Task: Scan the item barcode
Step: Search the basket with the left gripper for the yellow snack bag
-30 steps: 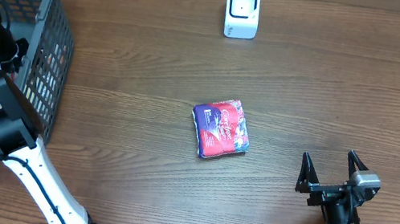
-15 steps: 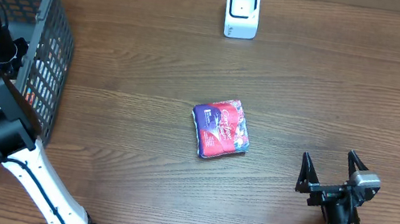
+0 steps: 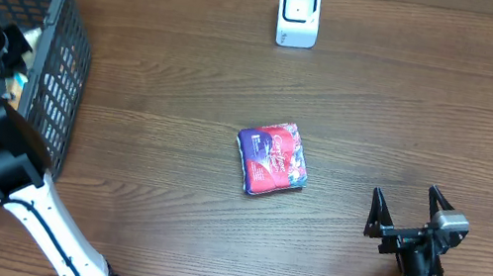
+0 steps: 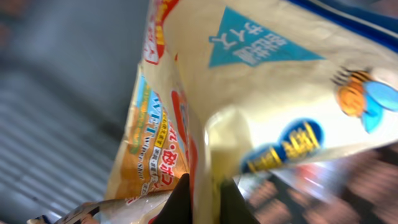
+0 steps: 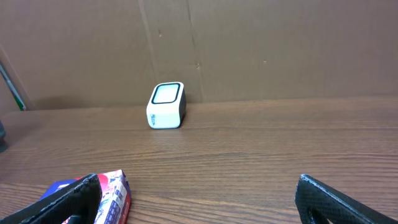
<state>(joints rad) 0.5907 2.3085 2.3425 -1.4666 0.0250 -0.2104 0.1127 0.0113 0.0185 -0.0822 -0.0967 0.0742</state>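
Left claw (image 4: pixel 203 196), lower centre of the wrist view, clamped on the yellow packet (image 4: pixel 267 87) rising above it; right claw (image 3: pixel 405 200), lower right, jaws wide apart.

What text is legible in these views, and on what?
Little reads for certain.
Yellow packet in the left end effector: "サイズ" in a blue triangle, and "WET".
Purple-red packet on the table: white print, too small.
Scanner: a small marking, too small to read.
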